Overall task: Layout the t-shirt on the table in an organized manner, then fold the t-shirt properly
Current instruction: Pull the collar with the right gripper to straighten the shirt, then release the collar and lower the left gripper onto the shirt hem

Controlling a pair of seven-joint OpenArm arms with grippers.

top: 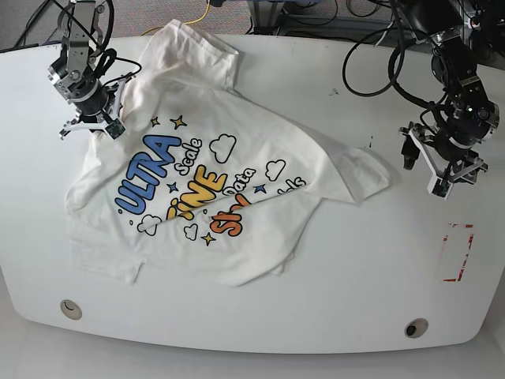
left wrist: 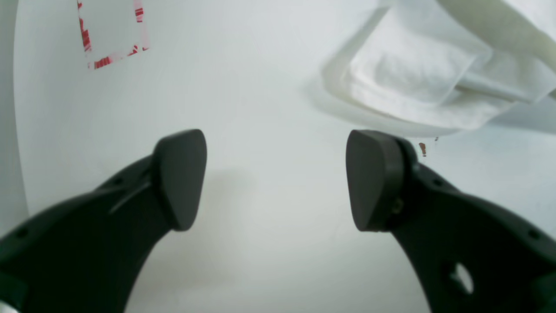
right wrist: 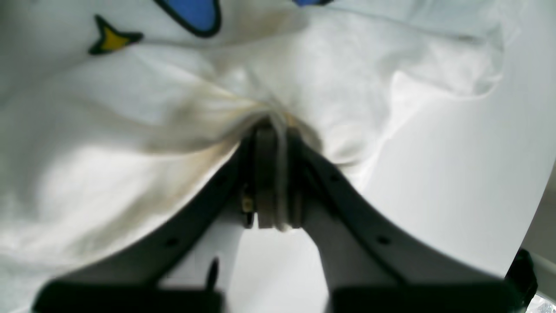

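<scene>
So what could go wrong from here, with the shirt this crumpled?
The right tool is shut on a bunched pinch of the shirt, so pulling may drag several layers and deepen the creases. The left tool hangs open over bare table, holding nothing, so a one-sided pull could slide the whole shirt instead of spreading it.

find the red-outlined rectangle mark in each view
Left wrist: red-outlined rectangle mark at upper left, on bare table.
Right wrist: not in it.
Base: at the right edge, below the open left hand.
Shared landmark: the t-shirt sleeve.
</scene>
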